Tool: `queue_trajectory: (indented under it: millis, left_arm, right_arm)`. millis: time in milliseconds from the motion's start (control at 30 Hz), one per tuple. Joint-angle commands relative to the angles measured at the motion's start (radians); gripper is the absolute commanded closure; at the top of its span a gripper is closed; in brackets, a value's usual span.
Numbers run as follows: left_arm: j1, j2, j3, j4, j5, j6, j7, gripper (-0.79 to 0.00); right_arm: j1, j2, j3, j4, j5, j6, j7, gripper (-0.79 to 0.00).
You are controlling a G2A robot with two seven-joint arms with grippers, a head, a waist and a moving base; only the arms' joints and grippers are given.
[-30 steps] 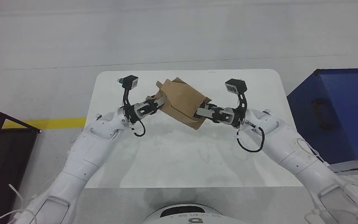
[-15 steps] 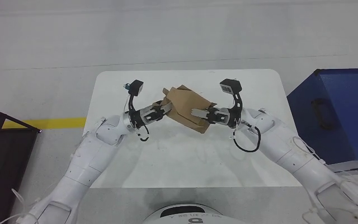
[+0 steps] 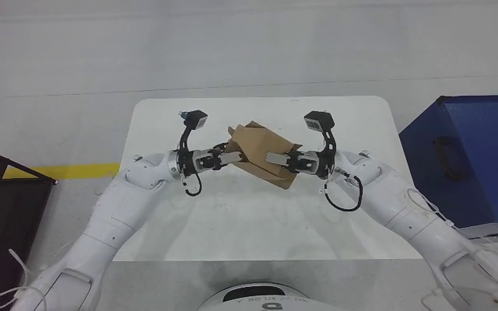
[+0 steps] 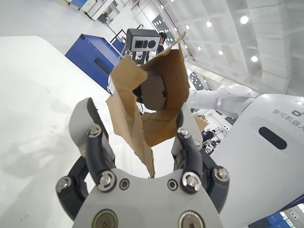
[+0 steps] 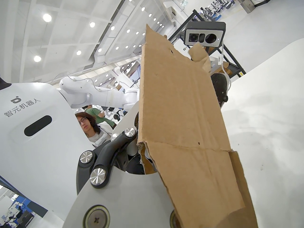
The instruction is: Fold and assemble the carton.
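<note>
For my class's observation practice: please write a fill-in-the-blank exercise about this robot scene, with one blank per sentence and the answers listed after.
1. The carton is held over a ____ table.
2. The left gripper has its fingers ____, with a carton flap between them.
3. The carton is made of brown ____.
4. The colour of the container beside the table is ____.
Missing words: white; open; cardboard; blue.

A white table (image 3: 233,225) stands on pale floor (image 3: 233,47); a blue cabinet (image 3: 459,155) sits beside it, a yellow stripe (image 3: 78,169) opposite.
</note>
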Motion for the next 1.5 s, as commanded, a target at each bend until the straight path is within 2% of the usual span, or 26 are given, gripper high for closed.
queue_trajectory:
  millis: [0, 300, 500, 600, 767, 867, 967, 1067, 1133, 1267, 1367, 1467]
  left_arm:
    - [-0.001, 0.009, 0.006, -0.004, -0.001, -0.001, 0.001, -0.785]
    - [-0.021, 0.042, 0.075, -0.008, 0.08, -0.024, 0.024, -0.785]
    - [-0.036, 0.059, 0.092, 0.003, 0.037, -0.063, 0.063, -0.785]
    - [-0.022, 0.085, 0.07, -0.006, -0.002, -0.088, 0.088, -0.785]
    - [0.036, 0.143, 0.008, -0.022, -0.014, -0.139, 0.139, -0.785]
    - [0.071, 0.172, -0.035, -0.026, -0.037, -0.139, 0.139, -0.785]
    - [0.095, 0.189, -0.064, -0.017, -0.098, -0.139, 0.139, -0.785]
    - [0.104, 0.199, -0.075, -0.005, -0.125, -0.139, 0.139, -0.785]
    - [0.107, 0.203, -0.074, -0.01, -0.126, -0.139, 0.139, -0.785]
    - [0.105, 0.207, -0.069, -0.034, -0.067, -0.139, 0.139, -0.785]
    - [0.108, 0.208, -0.052, -0.068, -0.027, -0.139, 0.139, -0.785]
    - [0.103, 0.21, -0.018, -0.083, -0.03, -0.124, 0.124, -0.785]
  right_arm:
    - [0.002, 0.002, -0.003, 0.002, 0.005, 0.001, 0.001, 0.0]
    - [0.014, 0.012, -0.025, -0.011, 0.039, 0.003, 0.004, 0.0]
    - [0.025, 0.022, -0.047, -0.026, 0.056, 0.004, 0.004, 0.0]
    - [0.037, 0.034, -0.054, -0.03, 0.022, 0.014, 0.014, 0.0]
    - [0.037, 0.034, -0.054, -0.03, 0.022, 0.014, 0.014, 0.0]
    - [0.037, 0.034, -0.054, -0.03, 0.022, 0.014, 0.014, 0.0]
    - [0.018, 0.028, -0.071, -0.094, 0.104, 0.048, 0.048, 0.0]
    - [0.024, 0.021, -0.104, -0.164, 0.295, 0.159, 0.16, 0.0]
    - [0.032, 0.012, -0.103, -0.213, 0.481, 0.292, 0.293, 0.0]
    - [0.01, -0.022, 0.004, -0.161, 0.747, 0.581, 0.582, 0.0]
    - [-0.011, -0.067, 0.074, -0.075, 0.786, 0.697, 0.697, 0.0]
    - [-0.022, -0.117, 0.103, -0.009, 0.772, 0.715, 0.715, 0.0]
